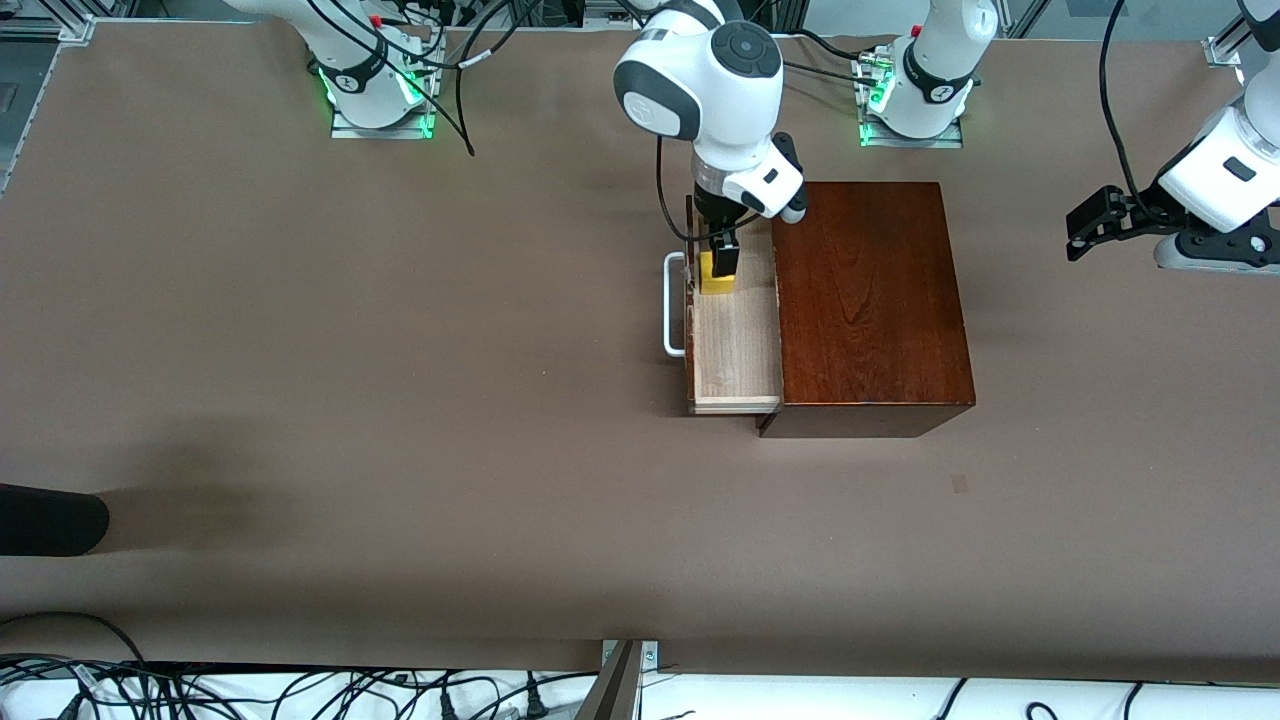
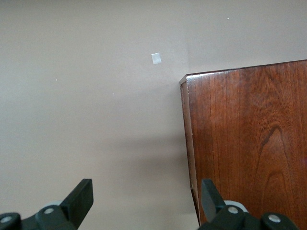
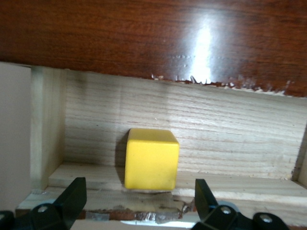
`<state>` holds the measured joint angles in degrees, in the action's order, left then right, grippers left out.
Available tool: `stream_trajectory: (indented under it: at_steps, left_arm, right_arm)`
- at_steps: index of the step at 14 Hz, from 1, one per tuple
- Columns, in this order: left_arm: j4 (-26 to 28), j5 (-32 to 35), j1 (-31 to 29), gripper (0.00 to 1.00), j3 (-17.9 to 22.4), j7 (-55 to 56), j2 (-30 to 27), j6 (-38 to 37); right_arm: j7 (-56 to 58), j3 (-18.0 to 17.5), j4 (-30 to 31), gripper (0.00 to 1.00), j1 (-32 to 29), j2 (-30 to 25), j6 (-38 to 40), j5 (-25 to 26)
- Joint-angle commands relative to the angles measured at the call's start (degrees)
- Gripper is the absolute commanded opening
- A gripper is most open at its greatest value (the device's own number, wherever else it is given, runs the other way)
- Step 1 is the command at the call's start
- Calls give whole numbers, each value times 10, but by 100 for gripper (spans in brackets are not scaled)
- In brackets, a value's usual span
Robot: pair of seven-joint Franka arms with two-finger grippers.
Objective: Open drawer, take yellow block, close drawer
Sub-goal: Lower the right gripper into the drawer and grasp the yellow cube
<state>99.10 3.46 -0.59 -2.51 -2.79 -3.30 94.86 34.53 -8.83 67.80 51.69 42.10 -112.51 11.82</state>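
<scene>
One drawer (image 1: 737, 340), pulled out of the one dark wooden box (image 1: 870, 300) toward the right arm's end of the table, white handle (image 1: 673, 305) leading at 9 o'clock. Inside: one yellow block (image 1: 714, 281), in the tray half farthest from the front camera, sitting square.

Right gripper (image 1: 722, 262) down over the block, fingers (image 3: 72, 194) wide, straddling it, not touching.

Left gripper (image 1: 1100, 222) waits over the table past the box, jaws wide, empty.

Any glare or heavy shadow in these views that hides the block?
Right wrist view: bright glare streak on the wooden box; the yellow block is sharp and evenly lit. Front view: the right gripper partly covers the block; soft shadows only. Left wrist view: no glare.
</scene>
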Motion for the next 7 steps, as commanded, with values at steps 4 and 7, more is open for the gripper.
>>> stream_trajectory:
  at_steps: [4,7]
  left_arm:
    - [-8,-9,3,100,1,-3,-3,-10]
    - [-8,-9,4,100,1,-4,-3,-15]
  right_arm:
    - [6,4,-23,100,4,37,-33,9]
    - [5,4,-23,100,4,51,-46,10]
